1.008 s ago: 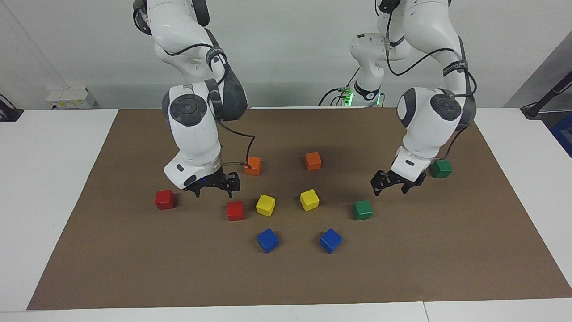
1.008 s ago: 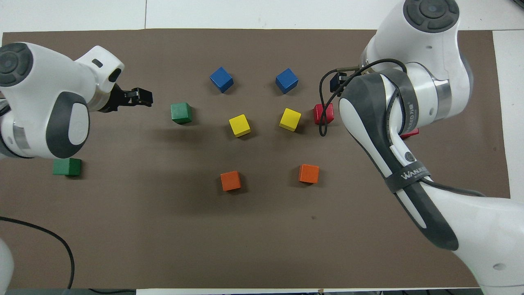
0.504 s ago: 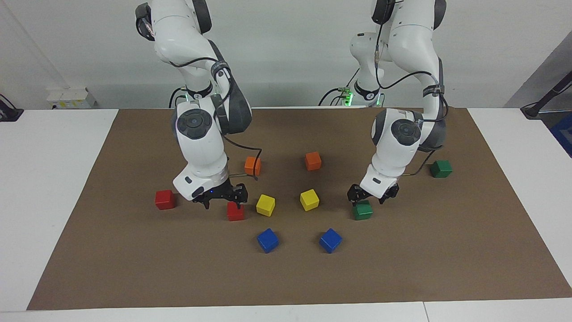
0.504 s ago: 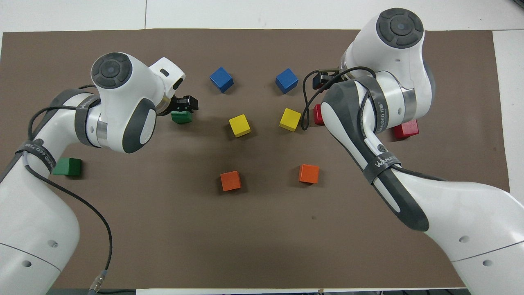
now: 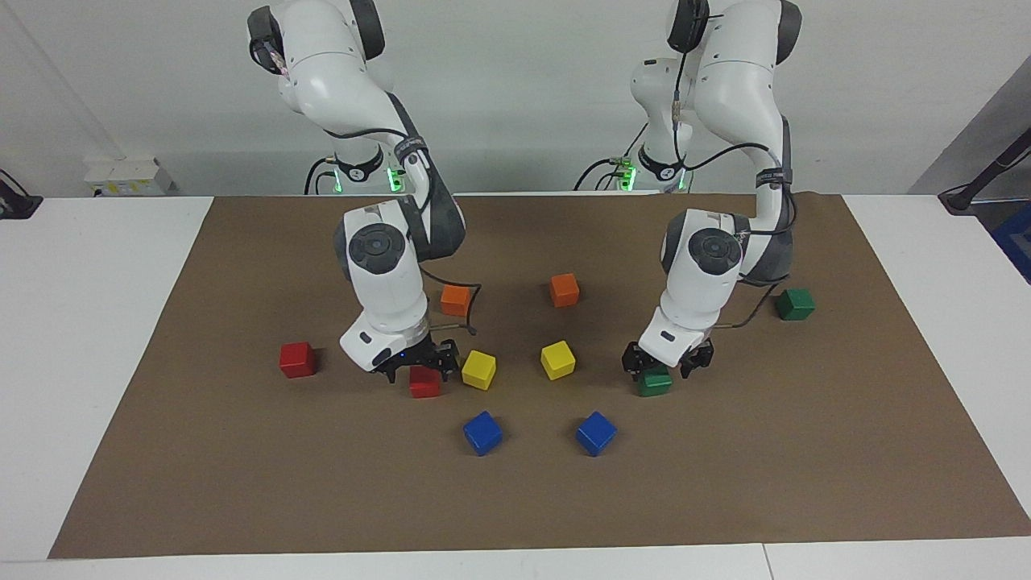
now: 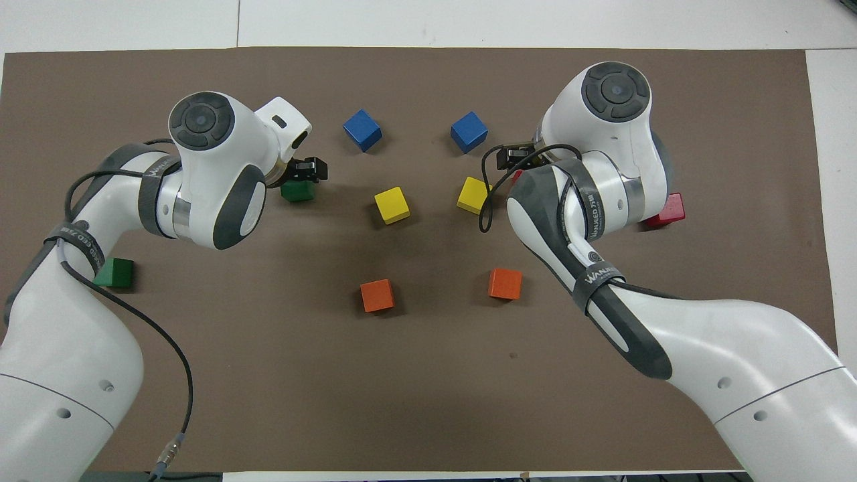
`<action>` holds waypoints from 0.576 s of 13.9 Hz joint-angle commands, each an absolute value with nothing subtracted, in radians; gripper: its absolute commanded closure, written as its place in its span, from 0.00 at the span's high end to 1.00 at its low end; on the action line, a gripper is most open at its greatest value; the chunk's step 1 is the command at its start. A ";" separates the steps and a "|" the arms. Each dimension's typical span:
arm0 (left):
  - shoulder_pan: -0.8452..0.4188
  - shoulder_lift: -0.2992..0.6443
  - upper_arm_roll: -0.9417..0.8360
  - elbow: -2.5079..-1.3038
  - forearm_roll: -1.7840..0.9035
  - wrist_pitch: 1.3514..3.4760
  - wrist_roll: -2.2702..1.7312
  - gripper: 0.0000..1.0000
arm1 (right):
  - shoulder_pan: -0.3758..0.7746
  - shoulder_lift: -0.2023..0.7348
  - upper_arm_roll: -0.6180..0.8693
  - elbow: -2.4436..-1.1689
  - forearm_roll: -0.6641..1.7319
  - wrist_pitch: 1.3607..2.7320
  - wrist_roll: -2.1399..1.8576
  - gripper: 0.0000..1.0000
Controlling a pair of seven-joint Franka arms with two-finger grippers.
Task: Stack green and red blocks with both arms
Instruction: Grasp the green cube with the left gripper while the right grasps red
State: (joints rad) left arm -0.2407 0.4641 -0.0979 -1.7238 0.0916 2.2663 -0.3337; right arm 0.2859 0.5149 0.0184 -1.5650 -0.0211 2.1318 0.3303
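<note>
Your left gripper (image 5: 666,363) straddles the green block (image 5: 654,382) beside a yellow block (image 5: 557,359) — fingers spread, unclosed. Your right gripper (image 5: 417,366) is still above the red block (image 5: 424,383), open — both blocks on the mat (image 5: 725,483).

Seen from overhead, the left hand (image 5: 668,364) stands over a cube (image 5: 654,382); its twin (image 5: 795,304) lies at eight o'clock, well apart, on the mat (image 5: 725,483).

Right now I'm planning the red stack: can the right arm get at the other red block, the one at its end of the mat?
Probably yes. The right gripper is above one red block, and the other red block sits alone on the mat toward that arm's end, with nothing between them.
</note>
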 commanded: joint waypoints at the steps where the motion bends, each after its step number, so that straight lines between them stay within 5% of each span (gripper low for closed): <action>1: -0.261 0.488 -0.083 -1.736 0.120 2.304 -0.348 1.00 | 0.284 0.465 0.021 -1.655 -0.008 2.184 0.338 0.99; 5: -0.262 0.486 -0.084 -1.750 0.158 2.307 -0.348 0.99 | 0.282 0.445 0.021 -1.726 -0.008 2.258 0.336 0.99; 6: -0.267 0.485 -0.084 -1.761 0.158 2.319 -0.350 0.86 | 0.282 0.442 0.021 -1.735 -0.008 2.263 0.336 0.99; 7: -0.278 0.480 -0.084 -1.781 0.156 2.344 -0.351 0.60 | 0.284 0.440 0.021 -1.741 -0.008 2.263 0.336 0.99; 8: -0.279 0.476 -0.083 -1.798 0.156 2.361 -0.351 0.11 | 0.284 0.440 0.021 -1.746 -0.008 2.266 0.334 0.99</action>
State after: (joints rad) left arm -0.2527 0.4888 -0.0990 -1.7479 0.1326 2.3056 -0.3337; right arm 0.2859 0.4783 0.0183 -1.6900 -0.0211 2.2404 0.3303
